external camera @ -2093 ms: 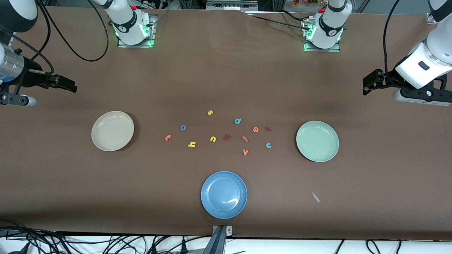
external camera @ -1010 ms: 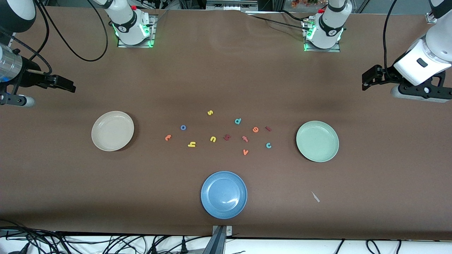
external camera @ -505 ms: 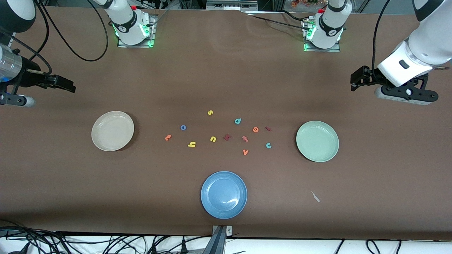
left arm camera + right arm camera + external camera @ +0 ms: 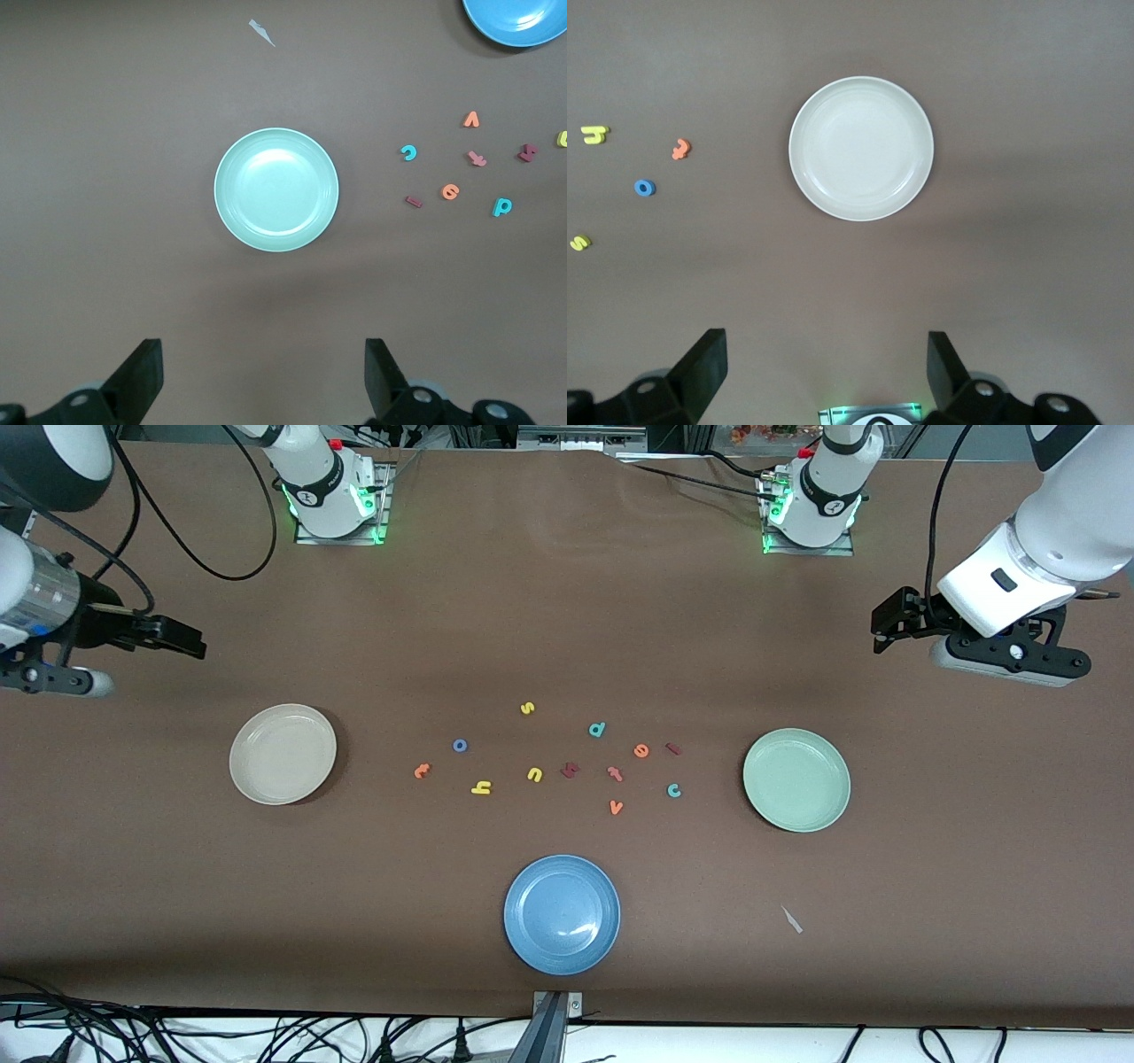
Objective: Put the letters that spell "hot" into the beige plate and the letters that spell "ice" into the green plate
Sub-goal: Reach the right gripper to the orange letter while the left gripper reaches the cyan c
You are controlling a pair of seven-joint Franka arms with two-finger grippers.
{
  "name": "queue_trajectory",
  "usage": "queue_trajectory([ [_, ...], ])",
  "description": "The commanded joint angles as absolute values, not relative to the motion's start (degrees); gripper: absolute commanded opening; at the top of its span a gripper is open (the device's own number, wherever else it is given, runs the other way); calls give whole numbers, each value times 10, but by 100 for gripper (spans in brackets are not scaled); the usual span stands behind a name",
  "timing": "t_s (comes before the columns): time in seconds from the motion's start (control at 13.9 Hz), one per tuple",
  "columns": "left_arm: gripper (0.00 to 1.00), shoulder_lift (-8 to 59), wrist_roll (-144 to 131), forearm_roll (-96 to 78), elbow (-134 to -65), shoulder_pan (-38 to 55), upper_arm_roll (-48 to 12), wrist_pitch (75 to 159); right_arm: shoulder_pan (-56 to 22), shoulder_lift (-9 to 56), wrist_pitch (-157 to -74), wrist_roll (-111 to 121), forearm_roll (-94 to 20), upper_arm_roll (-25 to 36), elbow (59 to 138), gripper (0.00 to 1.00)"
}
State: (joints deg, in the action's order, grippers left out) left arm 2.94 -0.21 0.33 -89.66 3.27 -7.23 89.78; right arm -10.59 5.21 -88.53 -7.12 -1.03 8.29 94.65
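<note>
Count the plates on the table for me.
3: beige plate toward the right arm's end, green plate toward the left arm's end, blue plate nearest the front camera. None appears hidden.

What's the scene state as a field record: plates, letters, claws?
beige plate: empty, toward the right arm's end
green plate: empty, toward the left arm's end
blue plate: empty, nearest the front camera
hot letters: yellow h, blue o, orange t, on the table
ice letters: dark red i, orange e, teal c, on the table
left claw: open, empty
right claw: open, empty
</note>
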Motion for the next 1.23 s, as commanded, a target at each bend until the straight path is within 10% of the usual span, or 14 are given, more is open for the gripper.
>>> queue_trajectory([
  [0.0,100,40,-1,11,-886,31,-75,903,-108,76,-897,-76,-18,60,947,100],
  [0.51,100,112,0,-1,-885,43,-80,950,-173,163,-1023,-343,-45,19,966,100],
  [1.15,100,292,-102,3,-886,173,-85,1139,-199,243,-1444,-529,-46,-9,1162,100],
])
